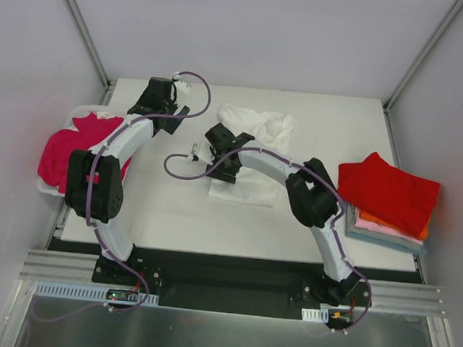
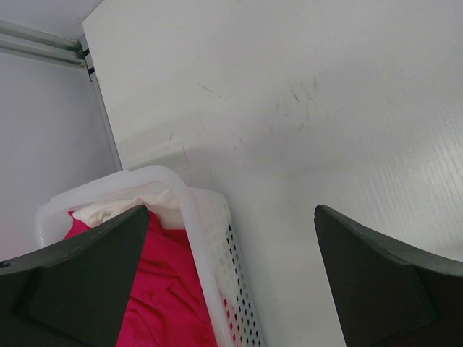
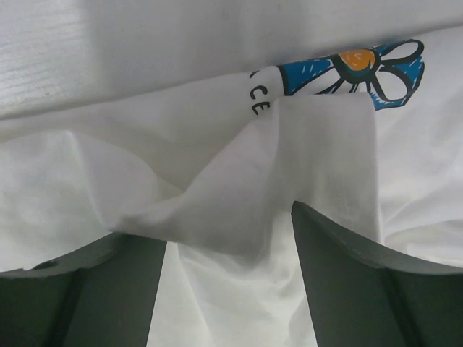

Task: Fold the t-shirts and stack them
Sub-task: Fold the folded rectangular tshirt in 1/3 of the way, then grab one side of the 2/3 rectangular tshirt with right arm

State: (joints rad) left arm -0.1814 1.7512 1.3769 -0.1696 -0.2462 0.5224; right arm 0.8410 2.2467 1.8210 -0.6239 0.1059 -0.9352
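A white t-shirt (image 1: pixel 262 128) lies crumpled at the table's middle back. My right gripper (image 1: pixel 220 161) is down on its near part. In the right wrist view its jaws (image 3: pixel 228 289) stand apart, with a raised fold of the white t-shirt (image 3: pixel 217 166) between and over the fingertips; a blue daisy print (image 3: pixel 362 69) and dark lettering show behind. My left gripper (image 1: pixel 159 97) is open and empty above the table's back left, beside the basket. A magenta t-shirt (image 1: pixel 66 150) fills that basket, also in the left wrist view (image 2: pixel 163 289). A red t-shirt (image 1: pixel 389 188) tops a folded stack at the right.
The white perforated basket (image 1: pixel 48 186) stands at the left table edge, seen also in the left wrist view (image 2: pixel 210 253), with some white cloth at its back. Under the red tee lie orange (image 1: pixel 422 231), pink (image 1: pixel 371 224) and light-blue (image 1: pixel 394 239) layers. Enclosure walls surround the table.
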